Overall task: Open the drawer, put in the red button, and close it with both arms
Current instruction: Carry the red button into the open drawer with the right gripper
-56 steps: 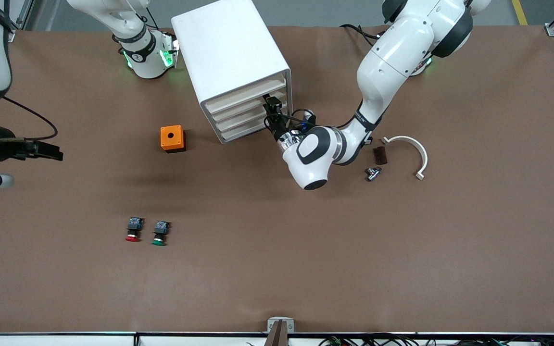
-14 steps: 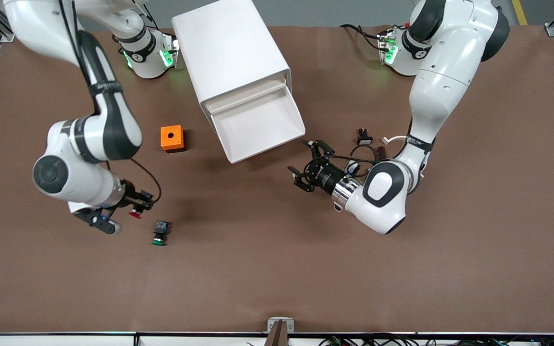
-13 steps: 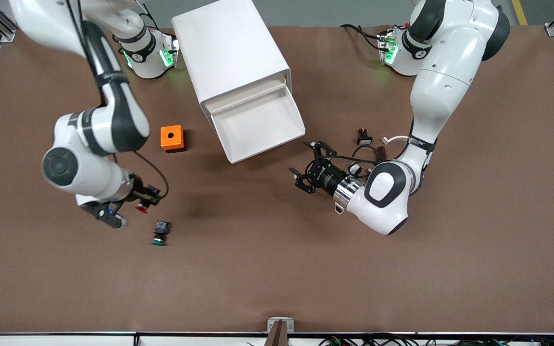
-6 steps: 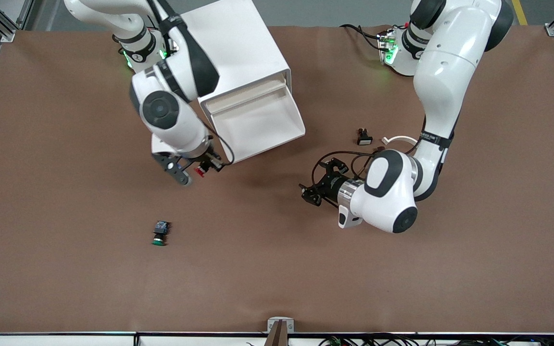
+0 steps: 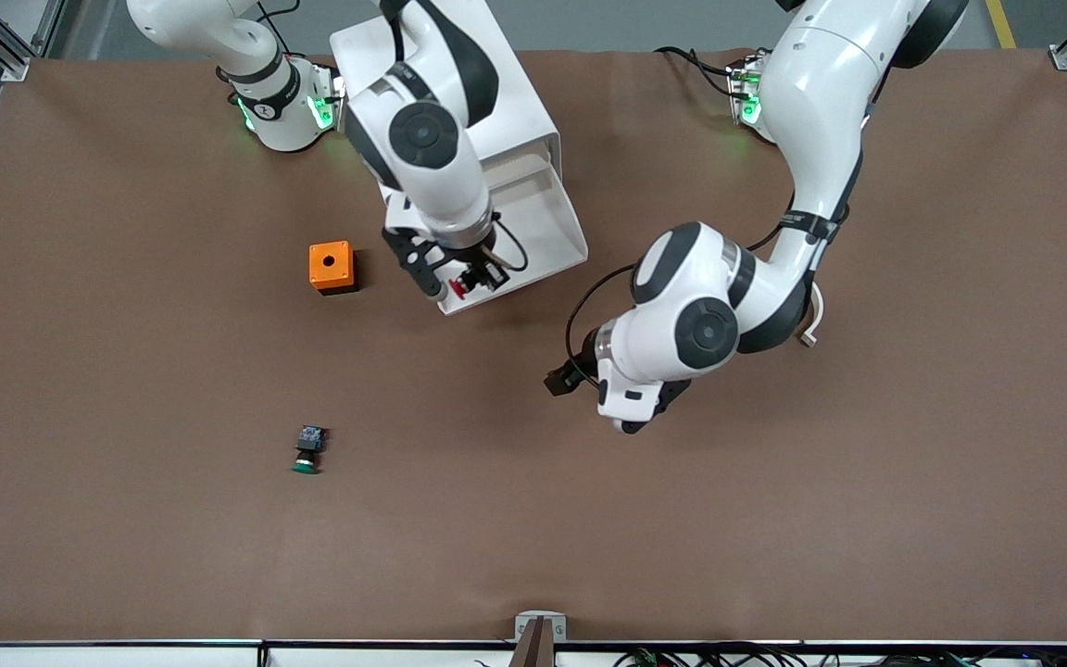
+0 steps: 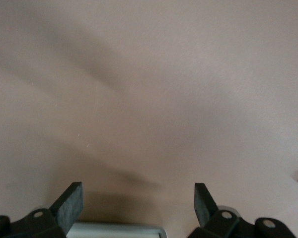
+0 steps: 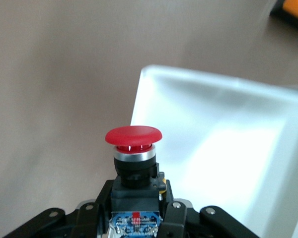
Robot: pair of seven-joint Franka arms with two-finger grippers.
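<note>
1. Two arms are reaching out over the brown table (image 5: 126, 556) from their bases. A green-capped button (image 5: 308, 448) is lying alone well out on the table, nearer the front camera than the orange box (image 5: 332, 267).
2. Coming from its base beside the white cabinet (image 5: 496, 83), the right arm is bending down over the cabinet's top, its wrist pointing downward. The right gripper (image 5: 464, 283) is hanging over the front corner of the pulled-out drawer (image 5: 561, 232) — its fingers pinching the red button (image 7: 133, 144) by the black body, red cap facing away from the gripper.
3. Folding at the elbow, the left arm is arching out from its base and curling back toward the table's middle. The left gripper (image 6: 138, 203) is hovering over bare table near the drawer, its fingers (image 6: 69, 203) spread wide — nothing between them.
</note>
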